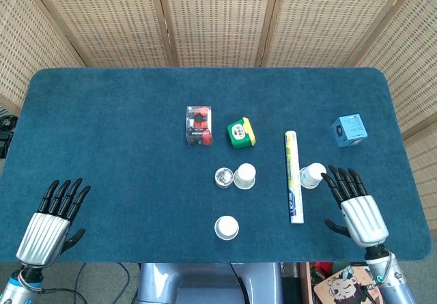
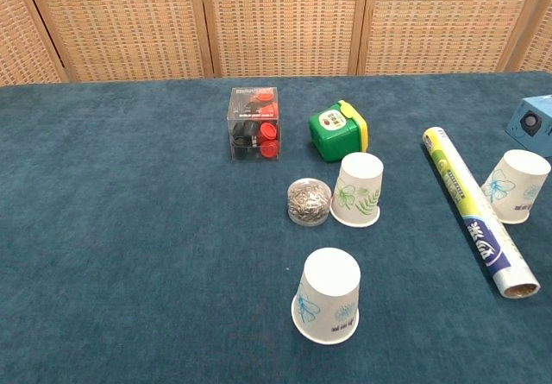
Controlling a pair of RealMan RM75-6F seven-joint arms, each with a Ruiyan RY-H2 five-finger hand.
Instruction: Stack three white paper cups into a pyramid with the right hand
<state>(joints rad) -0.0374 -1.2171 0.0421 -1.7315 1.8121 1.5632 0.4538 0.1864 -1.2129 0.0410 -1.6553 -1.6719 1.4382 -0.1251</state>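
Observation:
Three white paper cups stand upside down on the blue table. One cup [image 1: 227,227] [image 2: 328,306] is near the front edge, a second cup [image 1: 244,175] [image 2: 357,189] sits mid-table, and a third cup [image 1: 311,175] [image 2: 516,185] lies right of a long roll. My right hand [image 1: 355,205] is open with fingers spread, its fingertips [image 1: 329,175] well above the height of the third cup, not touching it. At the front left corner my left hand [image 1: 51,220] is held open, high above the table. Neither hand shows in the chest view.
A foil-wrap roll [image 1: 293,175] [image 2: 477,209] lies between the second and third cups. A small tin of clips [image 1: 222,177] [image 2: 309,201] touches the middle cup. Behind are a clear box of red pieces [image 1: 199,126], a green box [image 1: 241,132] and a blue box [image 1: 349,130].

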